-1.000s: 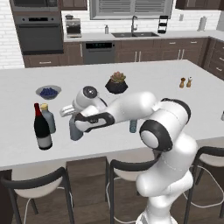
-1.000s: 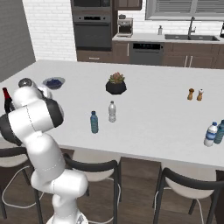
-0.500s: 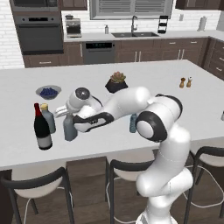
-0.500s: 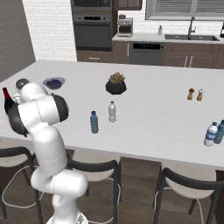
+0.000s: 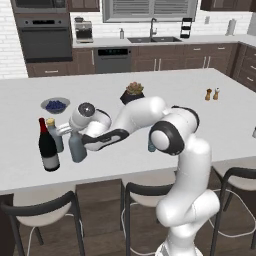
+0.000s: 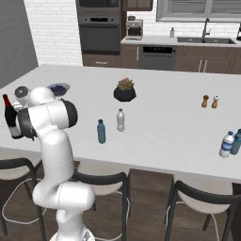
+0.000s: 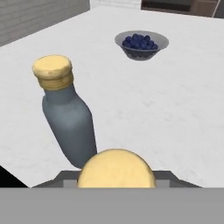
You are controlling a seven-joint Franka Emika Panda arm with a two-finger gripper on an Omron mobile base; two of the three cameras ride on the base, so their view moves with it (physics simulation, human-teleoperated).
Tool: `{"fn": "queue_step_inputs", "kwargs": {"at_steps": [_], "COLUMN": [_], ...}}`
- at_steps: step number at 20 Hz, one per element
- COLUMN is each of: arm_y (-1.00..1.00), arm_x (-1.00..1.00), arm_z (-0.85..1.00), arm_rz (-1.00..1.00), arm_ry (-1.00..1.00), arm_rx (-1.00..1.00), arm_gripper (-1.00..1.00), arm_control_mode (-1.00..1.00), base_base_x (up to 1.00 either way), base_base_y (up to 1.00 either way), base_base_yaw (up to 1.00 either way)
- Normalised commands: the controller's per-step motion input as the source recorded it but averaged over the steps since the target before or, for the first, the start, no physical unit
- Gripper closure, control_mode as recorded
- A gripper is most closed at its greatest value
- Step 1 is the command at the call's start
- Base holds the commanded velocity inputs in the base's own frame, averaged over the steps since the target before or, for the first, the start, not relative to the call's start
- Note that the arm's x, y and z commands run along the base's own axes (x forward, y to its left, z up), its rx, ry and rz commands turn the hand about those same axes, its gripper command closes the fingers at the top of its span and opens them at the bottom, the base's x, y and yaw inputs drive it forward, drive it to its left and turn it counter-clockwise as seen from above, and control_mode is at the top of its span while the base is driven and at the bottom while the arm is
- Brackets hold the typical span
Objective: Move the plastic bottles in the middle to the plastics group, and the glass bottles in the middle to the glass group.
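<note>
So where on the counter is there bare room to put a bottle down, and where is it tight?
Bare counter lies between the plant pot and the salt and pepper shakers, and in front of the blueberry bowl. It is tight at the left end, where the wine bottle, a yellow-capped bottle and the grey bottle under the hand stand close together.

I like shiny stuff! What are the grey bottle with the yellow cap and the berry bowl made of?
The grey bottle looks like frosted glass: smooth, dull grey-blue, hard to see through. Its cap looks like cork or matte plastic, pale yellow and slightly rough. The bowl seems to be clear glass, since the blueberries show through its thin wall.
</note>
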Motion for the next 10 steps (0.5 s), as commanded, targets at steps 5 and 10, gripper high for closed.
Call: {"fn": "queue_step_inputs", "kwargs": {"at_steps": [5,10], "arm_y": [0.03,-0.08], "arm_x": [0.0,0.0], "arm_z": [-0.06,0.0], "arm_rz": [0.0,0.0], "arm_ry": [-0.01,-0.06], "arm_rx": [0.0,0.08], "arm_gripper": [1.0,1.0], "arm_control_mode": [-1.0,-1.0], "base_base_x": [0.0,0.0], "base_base_y": [0.0,0.0], "base_base_yaw": [0.0,0.0]}}
